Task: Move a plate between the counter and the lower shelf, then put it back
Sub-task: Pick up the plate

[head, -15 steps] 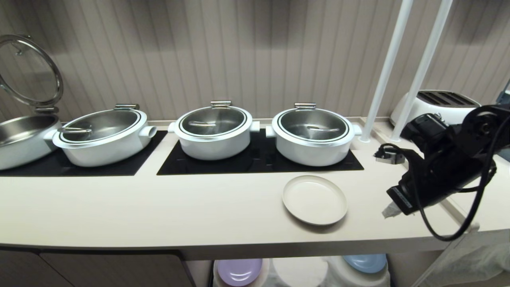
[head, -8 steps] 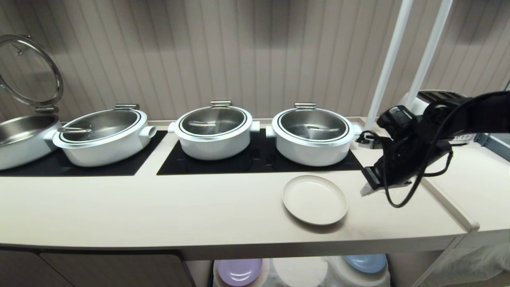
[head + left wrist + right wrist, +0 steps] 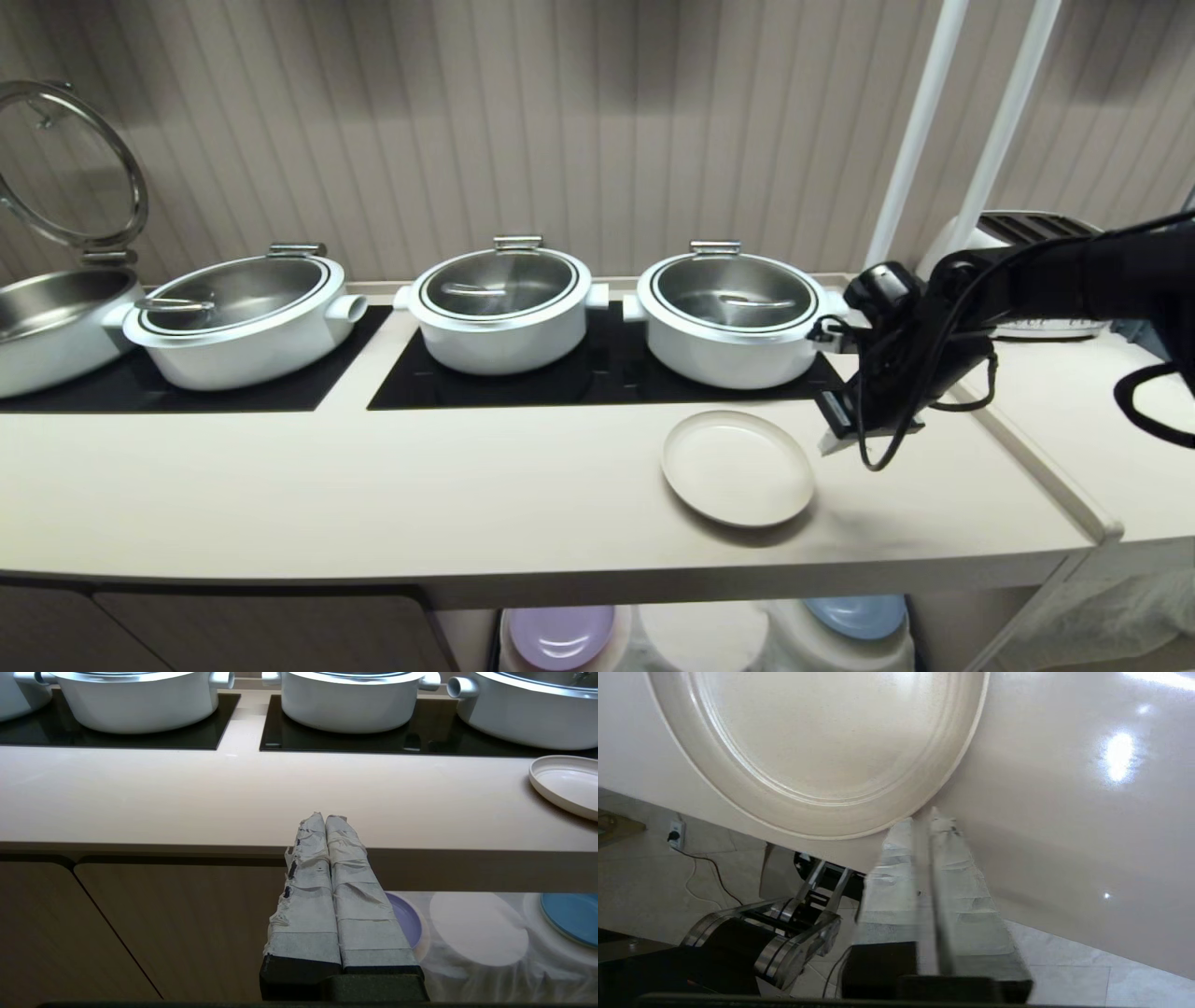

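The cream-beige plate (image 3: 738,467) lies flat on the counter (image 3: 373,485), in front of the rightmost pot. My right gripper (image 3: 826,446) hangs tilted down just off the plate's right rim, its taped fingers together and holding nothing. In the right wrist view the fingertips (image 3: 941,820) of the right gripper (image 3: 924,819) sit beside the edge of the plate (image 3: 822,742). My left gripper (image 3: 324,817) is shut and parked before the counter's front edge. The lower shelf (image 3: 700,639) shows below, draped in white cloth (image 3: 476,933).
Three lidded white pots (image 3: 499,308) stand on black panels (image 3: 597,383); a fourth with a raised lid (image 3: 65,168) is far left. A toaster (image 3: 1027,243) and two white poles (image 3: 910,159) stand right. A lilac plate (image 3: 560,635) and a blue plate (image 3: 854,616) rest on the shelf.
My right arm has swung left and farther over the counter, bringing its gripper from well right of the plate to just beside its right rim. The plate has not moved.
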Available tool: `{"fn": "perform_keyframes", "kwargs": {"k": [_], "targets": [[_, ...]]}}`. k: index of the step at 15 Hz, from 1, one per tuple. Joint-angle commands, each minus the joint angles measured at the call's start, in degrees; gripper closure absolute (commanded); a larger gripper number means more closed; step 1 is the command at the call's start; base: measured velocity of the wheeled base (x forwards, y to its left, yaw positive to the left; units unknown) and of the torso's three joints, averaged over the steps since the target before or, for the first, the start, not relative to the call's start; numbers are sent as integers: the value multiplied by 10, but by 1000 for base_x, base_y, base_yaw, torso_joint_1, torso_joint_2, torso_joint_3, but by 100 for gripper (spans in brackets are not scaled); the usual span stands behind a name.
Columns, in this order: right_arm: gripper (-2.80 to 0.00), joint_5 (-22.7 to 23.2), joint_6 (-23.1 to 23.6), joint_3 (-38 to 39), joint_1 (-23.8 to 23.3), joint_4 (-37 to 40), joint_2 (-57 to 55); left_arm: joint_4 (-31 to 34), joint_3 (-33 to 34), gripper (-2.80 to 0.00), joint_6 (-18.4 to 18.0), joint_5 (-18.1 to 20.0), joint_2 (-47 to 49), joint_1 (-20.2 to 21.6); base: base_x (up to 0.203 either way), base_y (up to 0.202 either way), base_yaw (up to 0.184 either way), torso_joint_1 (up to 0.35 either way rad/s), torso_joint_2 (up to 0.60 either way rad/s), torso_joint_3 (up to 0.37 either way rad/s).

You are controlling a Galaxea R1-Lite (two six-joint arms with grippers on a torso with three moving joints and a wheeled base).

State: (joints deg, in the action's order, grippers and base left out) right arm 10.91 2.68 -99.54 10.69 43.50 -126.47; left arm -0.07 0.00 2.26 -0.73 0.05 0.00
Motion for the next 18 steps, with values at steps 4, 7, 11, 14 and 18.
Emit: {"fn": "perform_keyframes", "kwargs": {"k": [4,7,11,14,18], "targets": [[-280,-9,-21,-7,-1,-2,-21,0,0,0,0,-1,0,1,0,0,0,0,0,0],[-280,-10,-21,-7,-1,-3,-26,0,0,0,0,-1,0,0,0,0,0,0,0,0],[-280,-10,-22,-7,-1,-4,-31,0,0,0,1,-1,0,0,0,0,0,0,0,0],[-280,-12,-20,-15,-1,-5,-46,1,0,0,0,-1,0,0,0,0,0,0,0,0],[-280,-47,-20,-46,1,-5,-79,0,0,0,0,-1,0,0,0,0,0,0,0,0]]}}
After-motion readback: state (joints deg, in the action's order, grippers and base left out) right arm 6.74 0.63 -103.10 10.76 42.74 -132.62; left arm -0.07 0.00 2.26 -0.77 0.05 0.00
